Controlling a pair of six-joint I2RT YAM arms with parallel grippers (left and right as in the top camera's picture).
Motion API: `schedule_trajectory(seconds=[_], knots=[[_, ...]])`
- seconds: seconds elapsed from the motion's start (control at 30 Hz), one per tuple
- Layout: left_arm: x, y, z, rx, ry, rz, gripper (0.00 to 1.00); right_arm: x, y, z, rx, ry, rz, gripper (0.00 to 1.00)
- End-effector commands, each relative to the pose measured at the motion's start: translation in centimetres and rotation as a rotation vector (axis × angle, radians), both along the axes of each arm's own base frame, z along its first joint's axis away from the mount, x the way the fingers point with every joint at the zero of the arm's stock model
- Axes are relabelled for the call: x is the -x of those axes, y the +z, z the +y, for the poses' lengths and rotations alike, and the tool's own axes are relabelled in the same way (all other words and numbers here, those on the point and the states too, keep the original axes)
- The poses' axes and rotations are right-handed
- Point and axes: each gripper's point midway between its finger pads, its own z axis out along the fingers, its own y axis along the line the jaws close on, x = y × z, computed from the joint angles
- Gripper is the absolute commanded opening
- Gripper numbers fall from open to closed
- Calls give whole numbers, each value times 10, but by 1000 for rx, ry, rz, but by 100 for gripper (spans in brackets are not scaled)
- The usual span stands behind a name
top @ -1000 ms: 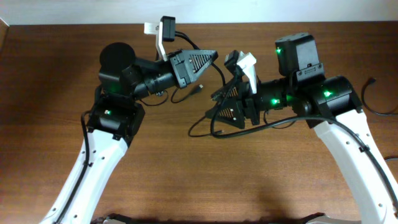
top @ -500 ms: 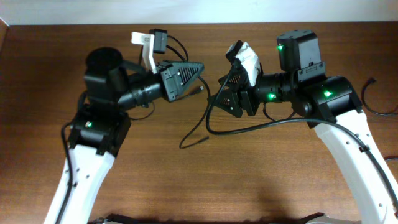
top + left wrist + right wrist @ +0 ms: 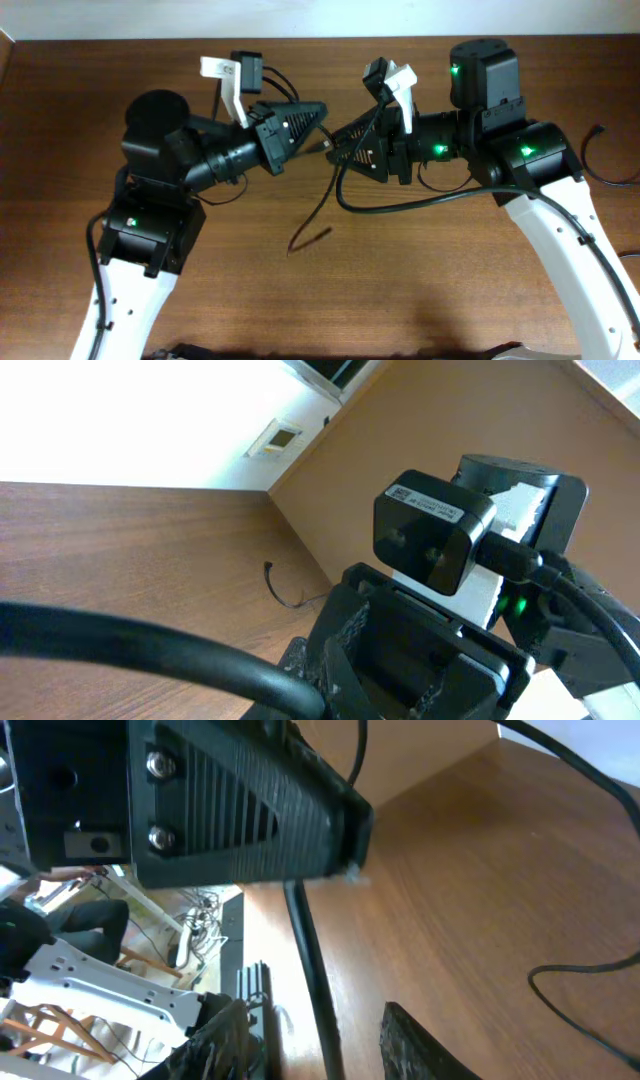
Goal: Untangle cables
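A thin black cable [image 3: 320, 205] hangs from where my two grippers meet near the table's middle, and its loose end hangs above the wood. My left gripper [image 3: 320, 128] is shut on the cable. In the left wrist view the cable [image 3: 150, 645] runs from the left into the left gripper's jaws [image 3: 330, 690]. My right gripper [image 3: 338, 152] faces the left one, tip to tip. In the right wrist view its fingers [image 3: 320, 1040] are spread, with the cable [image 3: 305, 940] passing between them untouched.
Another thin cable [image 3: 592, 160] curls on the table at the far right, and it also shows in the left wrist view. A thicker wire [image 3: 420, 203] loops under the right arm. The table's back edge meets a white wall [image 3: 320, 15].
The left arm has moved slightly left. The right gripper has risen to meet it. The cable has been lifted off the table and now hangs with its end trailing.
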Motion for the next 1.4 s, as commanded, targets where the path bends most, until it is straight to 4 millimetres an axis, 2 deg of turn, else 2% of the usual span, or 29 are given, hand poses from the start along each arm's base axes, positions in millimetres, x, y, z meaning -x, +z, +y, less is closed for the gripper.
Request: schedule_trajectory(seconds=[0.0, 0.03, 0.17, 0.2, 0.23, 0.27, 0.3, 0.37, 0.4, 0.47, 0.53, 0.57, 0.6, 0.63, 0.7, 0.73, 0.77, 0.83, 0.87, 0.93, 0.97, 1.0, 1.03, 1.07, 1.13, 1.2, 1.27, 1.37], knots=[[-2, 12, -4, -8, 37, -55, 0, 10, 9, 2, -23, 23, 15, 26], [-3, 11, -4, -9, 42, -54, 0, 10, 9, 2, -23, 22, 16, 4], [-4, 11, -4, -10, 44, -53, 1, 8, 8, 1, -21, 16, 17, 4], [-3, 11, -4, -10, 43, -53, 14, 4, 6, 0, -7, -7, 11, 4], [-2, 11, -5, -8, 36, -52, 38, -3, 2, -2, 18, -47, 1, 4], [1, 11, -7, -6, 15, -52, 52, -19, 0, -11, 40, -119, -27, 4], [6, 12, -11, -2, -23, -51, 58, -43, 10, -30, 12, -207, -48, 4], [12, 12, -13, 0, -60, -51, 59, -78, 31, -68, -62, -365, -21, 4], [13, 10, -14, -2, -66, -43, 59, -99, 44, -100, -110, -472, -17, 4], [13, 5, -13, -14, -66, -24, 58, -124, 61, -162, -168, -632, -40, 4], [13, 2, -13, -23, -67, -19, 57, -141, 75, -258, -183, -871, -120, 4], [14, 1, -13, -24, -67, -15, 57, -143, 78, -295, -179, -969, -152, 4], [14, 0, -13, -26, -67, -8, 57, -139, 82, -347, -169, -1107, -193, 4], [14, -3, -13, -31, -67, 1, 56, -132, 85, -383, -160, -1200, -221, 4], [14, -7, -12, -41, -66, 16, 56, -90, 88, -496, -122, -1518, -269, 4], [14, -9, -12, -44, -62, 23, 55, -69, 85, -533, -109, -1631, -273, 4], [14, -9, -12, -45, -62, 27, 54, -49, 80, -565, -100, -1721, -268, 4], [15, -14, -11, -51, -62, 50, 53, -24, 67, -603, -144, -1829, -202, 4], [15, -17, -11, -55, -58, 61, 53, -19, 57, -616, -179, -1859, -155, 4], [12, -18, -9, -62, -37, 66, 53, -17, 36, -628, -199, -1919, -56, 4], [12, -19, -9, -62, -37, 68, 53, -1, 3, -647, -179, -2092, 100, 4], [13, -19, -9, -63, -38, 72, 54, 14, -19, -657, -142, -2214, 201, 20], [14, -21, -9, -64, -42, 79, 54, 35, -44, -668, -78, -2350, 320, 85], [14, -22, -9, -66, -43, 86, 54, 50, -65, -673, -25, -2428, 417, 99], [19, -23, -12, -62, -71, 95, 55, 70, -98, -674, -1, -2527, 604, 99], [25, -21, -15, -53, -110, 96, 54, 75, -119, -666, -54, -2544, 752, 99], [26, -21, -16, -51, -120, 97, 54, 70, -123, -659, -63, -2512, 782, 99], [26, -21, -16, -51, -120, 97, 54, 60, -137, -631, -91, -2400, 916, 99]])
